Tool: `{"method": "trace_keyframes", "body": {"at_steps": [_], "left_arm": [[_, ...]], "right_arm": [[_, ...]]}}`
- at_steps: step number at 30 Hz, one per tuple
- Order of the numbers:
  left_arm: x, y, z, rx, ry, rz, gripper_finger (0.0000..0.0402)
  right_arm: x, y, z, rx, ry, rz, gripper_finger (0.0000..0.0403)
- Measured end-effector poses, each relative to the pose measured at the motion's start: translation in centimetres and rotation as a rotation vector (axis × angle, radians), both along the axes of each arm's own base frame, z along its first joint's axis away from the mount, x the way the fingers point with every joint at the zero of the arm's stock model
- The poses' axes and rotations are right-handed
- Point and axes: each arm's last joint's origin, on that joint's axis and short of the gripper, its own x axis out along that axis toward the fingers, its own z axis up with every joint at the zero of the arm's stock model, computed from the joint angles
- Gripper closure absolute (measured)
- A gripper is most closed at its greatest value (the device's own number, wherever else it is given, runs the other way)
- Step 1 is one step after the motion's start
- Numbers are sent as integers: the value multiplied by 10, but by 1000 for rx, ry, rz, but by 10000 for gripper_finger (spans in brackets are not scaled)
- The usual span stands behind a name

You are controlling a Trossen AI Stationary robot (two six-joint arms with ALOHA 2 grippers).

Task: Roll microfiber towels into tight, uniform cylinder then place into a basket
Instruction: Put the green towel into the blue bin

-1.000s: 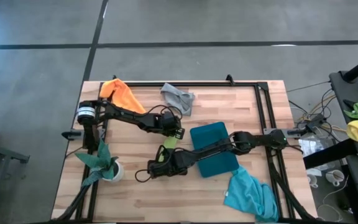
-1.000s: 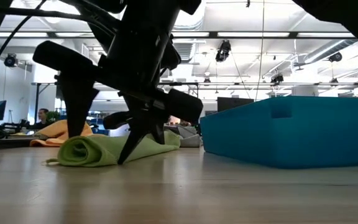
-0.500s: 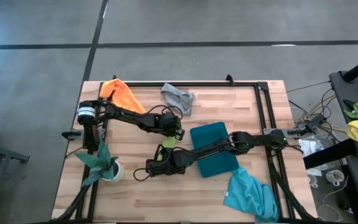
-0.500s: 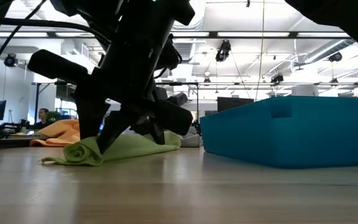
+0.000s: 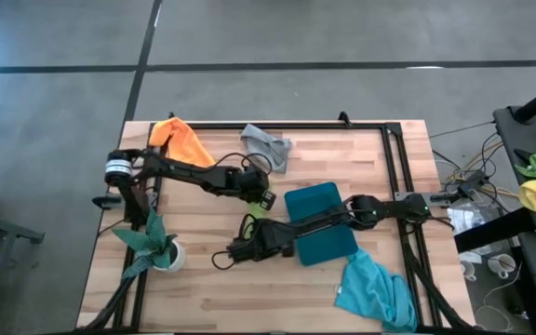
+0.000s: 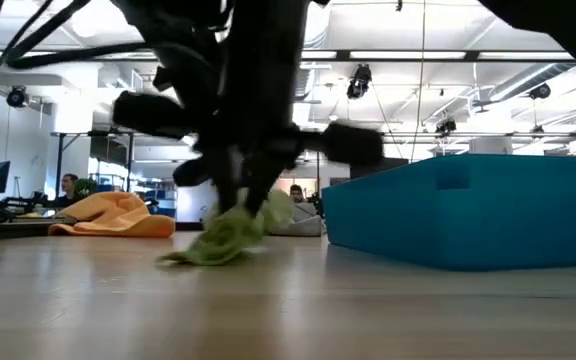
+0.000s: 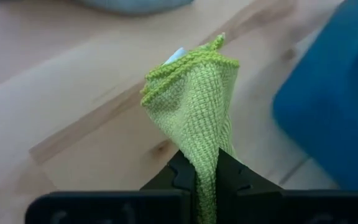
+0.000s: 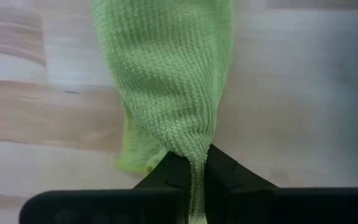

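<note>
Towel work centres on the basket (image 5: pixel 319 221), a teal bin lying flat on the wooden table (image 5: pixel 203 293) a little right of its middle. The lime towel (image 5: pixel 254 213) sits just beside the basket's left wall, bunched and pulled up between the two arms rather than rolled. In the low view it (image 6: pixel 226 232) hangs as a crumpled wad whose lower end seems to brush the tabletop, though blur makes that contact hard to judge.

The left gripper (image 5: pixel 264 199) is near the basket's upper left corner, its arm reaching in from the far left edge of the table. Its wrist view shows the jaws clamped tight on one end of the lime towel (image 7: pixel 197 106), with the fabric rising out of them in a folded peak and the basket's blue wall (image 7: pixel 334 106) close by. The right gripper (image 5: pixel 242 248) is left of the basket's lower left corner, its arm passing over the basket from the right. Its jaws are pinched closed on the towel's other end (image 8: pixel 166 81), the cloth spreading out over bare wood.

The other three towels lie loose and unrolled, the orange and grey ones well apart from the basket and the turquoise one right by its lower right corner. The orange towel (image 5: pixel 182 140) is far up-left of it at the table's back edge, the grey towel (image 5: pixel 267 146) is above it near that same edge, and the turquoise towel (image 5: pixel 375 290) is below and right of it, at the front corner. A plant (image 5: pixel 152 244) stands well left of the basket.
</note>
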Motion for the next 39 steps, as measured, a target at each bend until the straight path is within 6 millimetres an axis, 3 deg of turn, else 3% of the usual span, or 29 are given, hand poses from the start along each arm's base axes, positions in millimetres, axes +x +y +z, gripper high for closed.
{"method": "trace_keyframes", "body": {"at_steps": [11,15,20,24,31,39], "left_arm": [[4,-16,39,-56,-259,25,398],[15,-20,59,-56,-364,10,398],[44,-25,77,-53,-435,-7,398],[71,-29,80,-44,-453,-28,398],[98,-29,61,-73,-417,2,398],[109,-27,36,-114,-363,70,398]], "right_arm": [[-32,3,70,72,34,23,390],[-53,6,93,64,94,26,390],[-75,7,116,68,134,72,390],[-90,7,115,111,198,93,390],[-132,3,106,120,297,135,390],[-165,-9,81,162,153,113,390]]}}
